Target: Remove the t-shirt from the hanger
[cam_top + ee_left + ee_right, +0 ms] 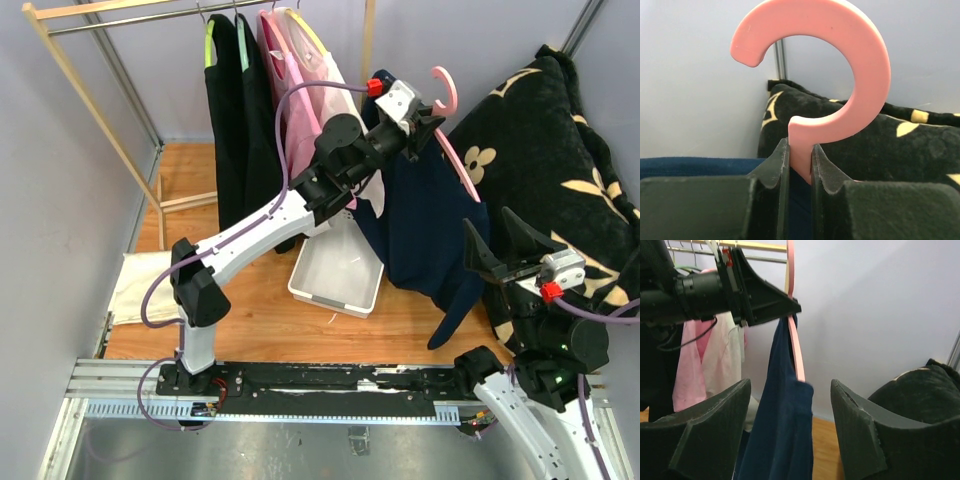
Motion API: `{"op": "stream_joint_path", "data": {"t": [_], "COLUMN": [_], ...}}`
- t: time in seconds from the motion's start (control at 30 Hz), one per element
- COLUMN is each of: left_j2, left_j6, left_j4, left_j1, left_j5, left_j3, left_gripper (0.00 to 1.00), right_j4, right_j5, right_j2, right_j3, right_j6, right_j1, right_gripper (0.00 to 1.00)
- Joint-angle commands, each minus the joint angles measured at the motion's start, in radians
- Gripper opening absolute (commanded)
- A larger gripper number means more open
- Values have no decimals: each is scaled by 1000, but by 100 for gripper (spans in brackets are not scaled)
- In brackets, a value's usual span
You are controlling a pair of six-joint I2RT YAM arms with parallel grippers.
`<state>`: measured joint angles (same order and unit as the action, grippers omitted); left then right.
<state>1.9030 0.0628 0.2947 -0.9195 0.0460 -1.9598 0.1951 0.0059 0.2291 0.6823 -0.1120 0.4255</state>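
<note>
A navy t-shirt (425, 235) hangs on a pink hanger (458, 150), held up in the air over the wooden floor. My left gripper (425, 130) is shut on the hanger's neck just below the hook (840, 60); the fingers (777, 165) clamp the pink stem on both sides. My right gripper (505, 250) is open and empty, nearly as high as the left one and to the right of the shirt's body. In the right wrist view the shirt (782, 415) and the hanger's arm (796, 347) hang between and beyond its fingers, untouched.
A white bin (335, 275) sits on the floor under the shirt. A wooden rack (120, 20) at the back holds black (235, 120) and pink (295, 90) garments. A black flowered cushion (560, 170) fills the right side. A cream cloth (140, 285) lies at the left.
</note>
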Motion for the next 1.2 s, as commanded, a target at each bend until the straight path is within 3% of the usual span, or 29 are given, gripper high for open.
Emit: {"op": "stream_joint_path", "data": {"t": [0.0,0.33,0.43,0.7,0.77,0.83,0.9,0.97,1.03,1.17], "left_j2": [-1,-10,-19,-33,-36,-39,-41,-45,-47,-47], "left_j6": [74,68,56,47,47,46,46,44,40,35], "left_j4": [16,-39,-37,-37,-36,-35,-35,-36,-35,-35], "left_j1": [-5,39,53,72,74,76,76,76,76,76], "left_j5": [-62,-44,-31,-25,-21,-19,-16,-12,-5,0], "left_j3": [-101,-166,-166,-169,-169,-172,-174,-174,-173,-178], "left_gripper": [1,0,1,0,0,1,0,0,0,1], "right_j4": [-168,-260,-269,-278,-288,-298,-300,-292,-283,-267], "right_j5": [19,87,110,168,176,171,167,163,163,163], "right_j2": [-4,-22,-29,-65,-67,-66,-65,-62,-56,-40], "right_j3": [55,55,40,-16,-22,-23,-23,-26,-28,-37], "right_j6": [22,55,71,99,101,101,102,103,103,110], "right_j1": [7,8,7,7,7,8,7,7,7,7], "right_gripper": [66,63,54,15,11,20,39,44,44,27]}}
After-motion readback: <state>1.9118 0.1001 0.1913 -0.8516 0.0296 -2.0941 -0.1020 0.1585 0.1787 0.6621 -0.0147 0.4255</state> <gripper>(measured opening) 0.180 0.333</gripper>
